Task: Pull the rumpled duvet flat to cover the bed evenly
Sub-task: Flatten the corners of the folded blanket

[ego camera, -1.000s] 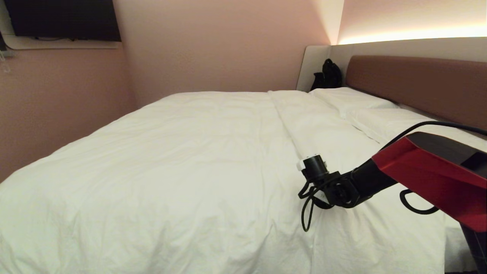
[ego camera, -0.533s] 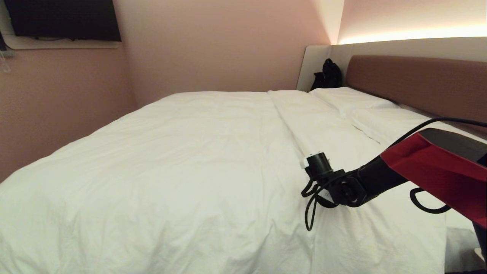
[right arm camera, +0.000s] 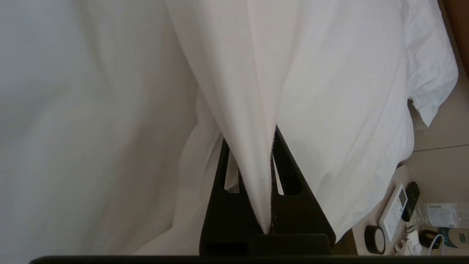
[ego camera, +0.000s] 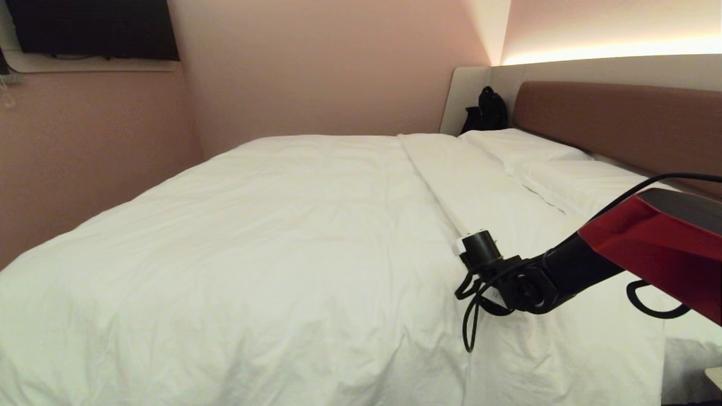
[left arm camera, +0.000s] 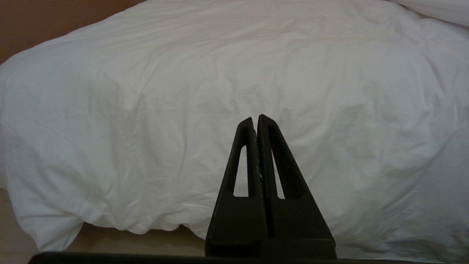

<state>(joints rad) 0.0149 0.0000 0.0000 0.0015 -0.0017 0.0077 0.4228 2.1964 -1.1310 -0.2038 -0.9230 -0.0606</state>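
The duvet (ego camera: 271, 248) is spread over most of the bed (ego camera: 615, 129), from about nine o'clock in the head view across to a long edge running from twelve towards five o'clock, with two pillows (ego camera: 541, 160) beyond it at one to two o'clock.

The right gripper (right arm camera: 269, 176) is closed on a fold of white cloth, which is drawn up into a taut ridge between its jaws; in the head view the arm's wrist and forearm are seen, low at four o'clock over the duvet's near edge. The left gripper (left arm camera: 257, 123) is shut on nothing and is parked facing the draped near side of the duvet.

The duvet is judged soft, puffy and light, but bulky and prone to drag. It is best gripped at a hem or corner, where the filling is thin, since a pinch in the middle would only lift a peak. The cloth looks smooth, so slipping under a hard pull is possible.
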